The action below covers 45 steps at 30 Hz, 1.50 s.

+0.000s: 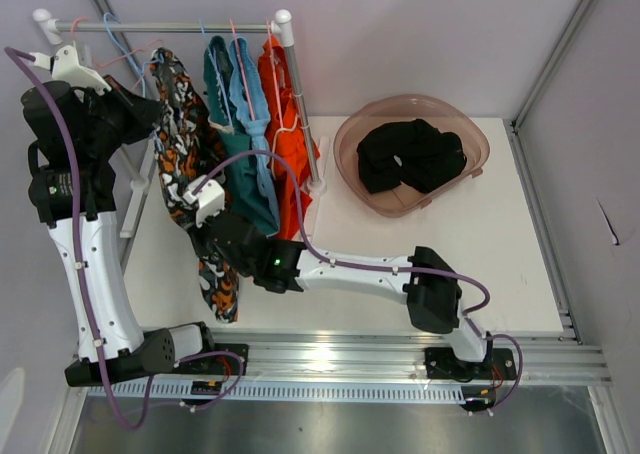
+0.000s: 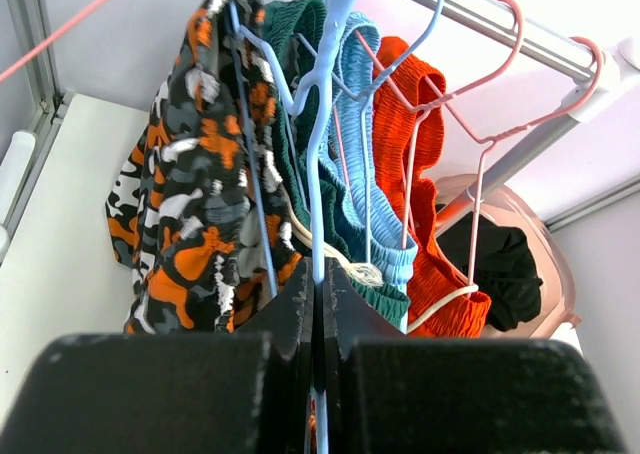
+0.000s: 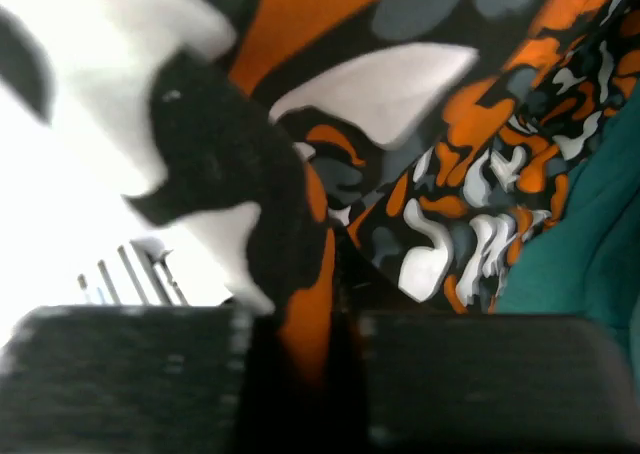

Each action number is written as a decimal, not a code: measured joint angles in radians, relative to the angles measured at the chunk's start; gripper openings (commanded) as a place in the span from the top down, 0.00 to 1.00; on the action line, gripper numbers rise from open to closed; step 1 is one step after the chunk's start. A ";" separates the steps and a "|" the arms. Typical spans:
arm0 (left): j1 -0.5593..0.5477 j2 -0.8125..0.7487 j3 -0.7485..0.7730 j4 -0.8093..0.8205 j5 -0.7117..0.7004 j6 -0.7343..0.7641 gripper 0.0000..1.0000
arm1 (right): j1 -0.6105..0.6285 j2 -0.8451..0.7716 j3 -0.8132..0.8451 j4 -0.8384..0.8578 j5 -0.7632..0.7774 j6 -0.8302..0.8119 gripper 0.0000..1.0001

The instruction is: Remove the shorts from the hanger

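Note:
The patterned black, orange and white shorts (image 1: 185,149) hang on a blue hanger (image 2: 322,104) at the left of the rack. My left gripper (image 2: 318,279) is shut on that hanger's wire; in the top view it (image 1: 148,104) is just left of the shorts. My right gripper (image 1: 215,232) is shut on the patterned fabric (image 3: 450,214) low down, jaws pinching an orange patch (image 3: 322,309). Teal (image 1: 225,114), light blue (image 1: 250,89) and orange shorts (image 1: 285,114) hang to the right. Plain black shorts (image 1: 410,156) lie in the basin.
The white rack's rod (image 1: 170,26) and right post (image 1: 300,104) stand at the back left. A translucent brown basin (image 1: 470,134) sits at the back right. Pink and blue hangers (image 2: 480,124) carry the other shorts. Grey walls close the sides.

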 measured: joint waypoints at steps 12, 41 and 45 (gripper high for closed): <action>-0.007 0.031 0.076 -0.140 -0.039 0.013 1.00 | 0.121 -0.198 -0.473 0.216 0.100 0.171 1.00; -0.015 -0.350 -0.282 -0.003 -0.031 0.012 1.00 | -0.199 0.059 0.278 -0.209 -0.020 0.133 1.00; -0.018 -0.292 -0.240 -0.025 -0.069 0.026 1.00 | -0.150 -0.153 -0.161 -0.154 -0.035 0.174 1.00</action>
